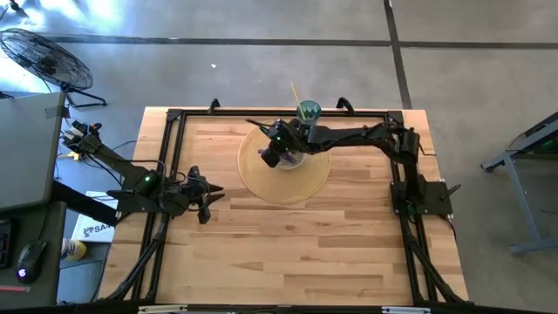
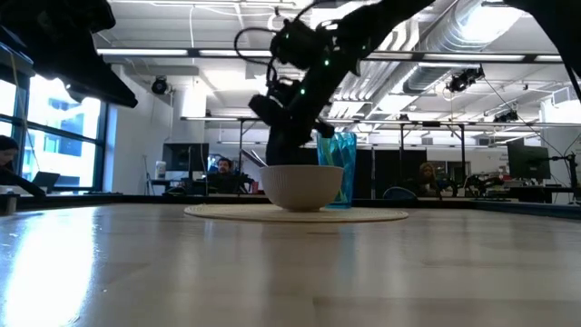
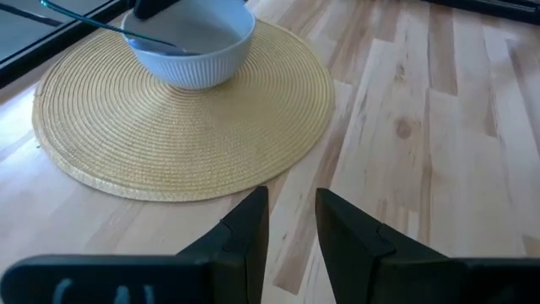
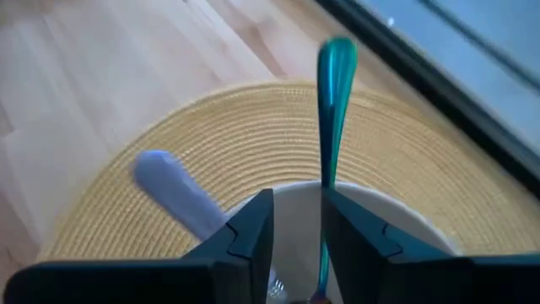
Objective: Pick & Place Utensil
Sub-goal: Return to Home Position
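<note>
Both my jaw pairs sit slightly parted, empty: left gripper idle; slim teal fork, white ribbed bowl beneath right gripper.

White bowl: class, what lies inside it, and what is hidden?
A blue fork and a purple spoon lean in the white bowl, handles sticking out. Their heads cannot be seen: the right gripper covers the bowl.
</note>
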Robot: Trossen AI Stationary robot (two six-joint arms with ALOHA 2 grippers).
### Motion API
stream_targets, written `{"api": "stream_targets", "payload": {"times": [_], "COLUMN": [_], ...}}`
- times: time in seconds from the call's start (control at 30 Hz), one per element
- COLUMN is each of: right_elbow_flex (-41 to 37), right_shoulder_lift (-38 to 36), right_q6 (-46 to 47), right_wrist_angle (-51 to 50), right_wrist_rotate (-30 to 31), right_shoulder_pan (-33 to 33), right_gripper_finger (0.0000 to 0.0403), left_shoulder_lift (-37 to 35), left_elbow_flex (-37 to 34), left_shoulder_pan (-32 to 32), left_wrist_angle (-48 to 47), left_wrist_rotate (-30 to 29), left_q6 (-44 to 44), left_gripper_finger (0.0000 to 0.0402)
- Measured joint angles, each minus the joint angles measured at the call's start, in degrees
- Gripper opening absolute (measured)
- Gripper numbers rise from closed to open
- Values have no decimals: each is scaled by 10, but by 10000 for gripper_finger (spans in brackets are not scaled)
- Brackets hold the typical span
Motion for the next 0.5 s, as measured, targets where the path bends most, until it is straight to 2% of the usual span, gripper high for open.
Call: {"api": "stream_targets", "payload": {"times": [0.27,0.37,0.5], "right_elbow_flex": [-3,-38,-118], "right_shoulder_lift": [-59,-85,-135], "right_q6": [-27,-25,-16], "right_wrist_angle": [-61,-67,-24], "right_wrist_rotate": [78,95,75], "right_shoulder_pan": [69,108,159], "right_gripper_finger": [75,57,26], "left_shoulder_lift": [0,0,0], "left_elbow_flex": [0,0,0], "left_shoulder_pan": [0,0,0], "left_wrist_angle": [-4,-5,-5], "left_wrist_rotate": [6,5,4], "left_q6": [0,0,0], "left_gripper_finger": [96,96,96]}}
